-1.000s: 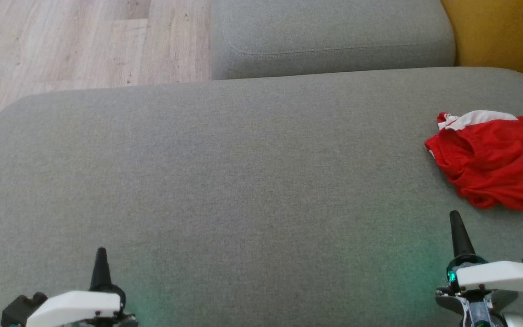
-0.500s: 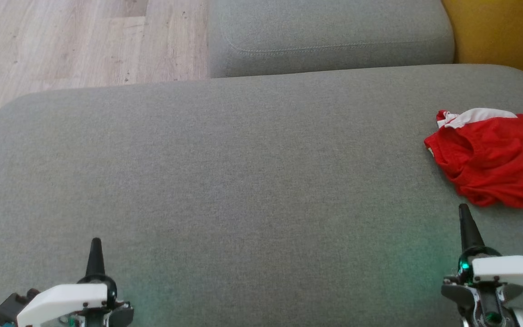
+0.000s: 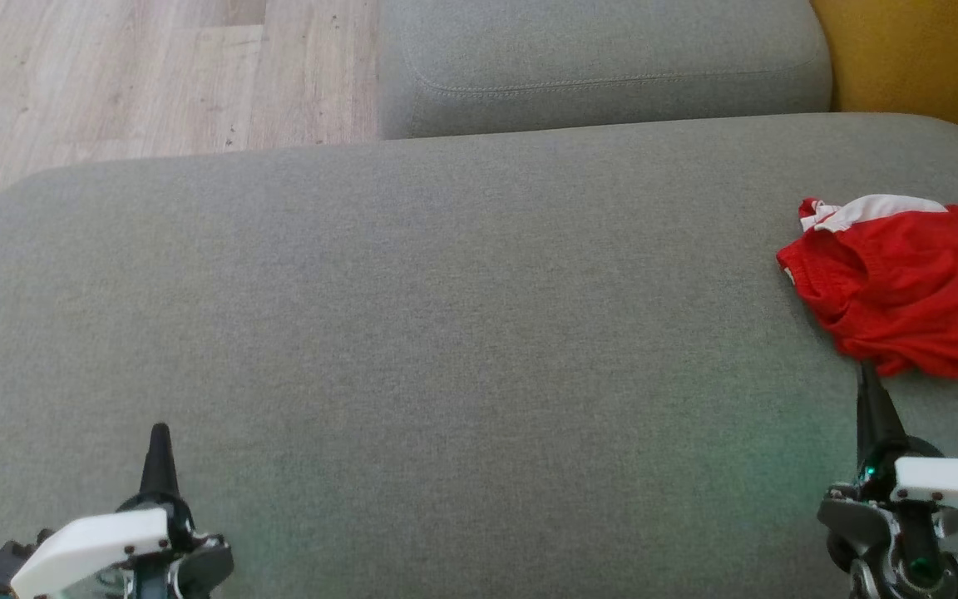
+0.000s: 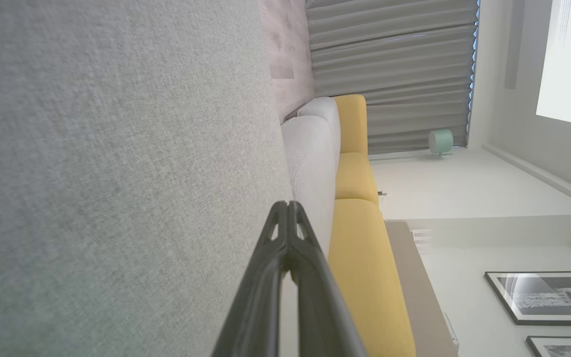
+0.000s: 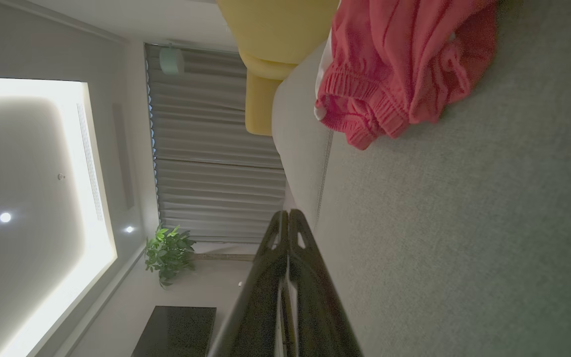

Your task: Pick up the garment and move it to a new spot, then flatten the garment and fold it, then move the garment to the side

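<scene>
The garment point(image 3: 911, 295) is a crumpled pair of red shorts with a white band, lying at the right edge of the grey sofa seat point(image 3: 446, 333); part of it runs out of the head view. My right gripper point(image 3: 865, 370) is shut and empty, its tip just below the garment's near hem. The right wrist view has the garment point(image 5: 394, 74) ahead and to the right of my shut right gripper point(image 5: 288, 214). My left gripper point(image 3: 160, 431) hovers shut and empty over the seat at the lower left. In its own wrist view the left gripper point(image 4: 288, 204) has its fingertips pressed together.
A second grey cushion point(image 3: 604, 66) lies beyond the seat, with wooden floor point(image 3: 113, 75) at the far left. A yellow sofa part point(image 3: 920, 58) stands at the far right. The seat's left corner curves down toward the floor.
My right gripper has advanced toward the garment's near hem. My left gripper has slid a little back and left. The head view has tilted slightly.
</scene>
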`<state>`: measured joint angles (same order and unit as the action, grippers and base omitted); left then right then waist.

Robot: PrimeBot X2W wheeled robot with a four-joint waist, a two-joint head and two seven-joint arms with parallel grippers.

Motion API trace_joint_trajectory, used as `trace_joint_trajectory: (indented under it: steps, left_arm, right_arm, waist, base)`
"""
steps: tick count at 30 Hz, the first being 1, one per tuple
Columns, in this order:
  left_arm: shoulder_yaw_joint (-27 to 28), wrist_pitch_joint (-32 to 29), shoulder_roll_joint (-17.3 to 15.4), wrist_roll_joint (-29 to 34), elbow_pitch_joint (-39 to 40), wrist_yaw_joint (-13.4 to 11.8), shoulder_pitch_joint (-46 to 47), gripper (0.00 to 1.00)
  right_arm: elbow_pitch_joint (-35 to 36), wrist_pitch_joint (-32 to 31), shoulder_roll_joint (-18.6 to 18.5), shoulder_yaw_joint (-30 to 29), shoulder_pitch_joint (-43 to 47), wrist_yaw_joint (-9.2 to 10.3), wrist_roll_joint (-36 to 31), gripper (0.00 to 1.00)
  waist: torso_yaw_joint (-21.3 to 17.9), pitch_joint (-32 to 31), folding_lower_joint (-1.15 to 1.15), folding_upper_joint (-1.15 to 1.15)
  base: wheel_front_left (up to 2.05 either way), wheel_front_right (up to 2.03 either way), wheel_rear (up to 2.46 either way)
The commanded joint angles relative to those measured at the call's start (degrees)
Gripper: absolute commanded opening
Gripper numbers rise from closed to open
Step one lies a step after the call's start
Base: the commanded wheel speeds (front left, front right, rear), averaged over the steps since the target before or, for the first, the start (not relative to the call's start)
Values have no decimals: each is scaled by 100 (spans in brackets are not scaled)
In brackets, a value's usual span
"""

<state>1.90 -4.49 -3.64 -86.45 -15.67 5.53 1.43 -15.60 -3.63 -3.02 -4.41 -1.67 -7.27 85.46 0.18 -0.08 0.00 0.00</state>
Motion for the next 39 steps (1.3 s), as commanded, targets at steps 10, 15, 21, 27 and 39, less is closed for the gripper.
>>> trace_joint_trajectory:
  steps: [10, 15, 21, 27, 39]
  left_arm:
    - [441, -183, 57, -589, 161, 196, 475, 0]
    - [443, -184, 59, -588, 161, 196, 475, 0]
    - [445, -186, 60, -586, 161, 196, 475, 0]
    - [447, -188, 62, -584, 161, 196, 476, 0]
    - [451, -191, 64, -581, 162, 196, 476, 0]
  right_arm:
    - [168, -140, -117, -30, -435, -22, 821, 0]
    - [167, -147, -111, -39, -436, -22, 814, 0]
    - [166, -157, -102, -51, -437, -22, 803, 0]
    - [165, -167, -93, -63, -438, -22, 793, 0]
    - [164, -184, -78, -85, -440, -22, 775, 0]
  waist:
    - [-18, 26, 0, 0]
    - [-18, 26, 0, 0]
    - [-18, 26, 0, 0]
    - [-18, 26, 0, 0]
    - [-18, 26, 0, 0]
  base:
    - [0, 0, 0]
    - [0, 0, 0]
    - [0, 0, 0]
    - [0, 0, 0]
    - [0, 0, 0]
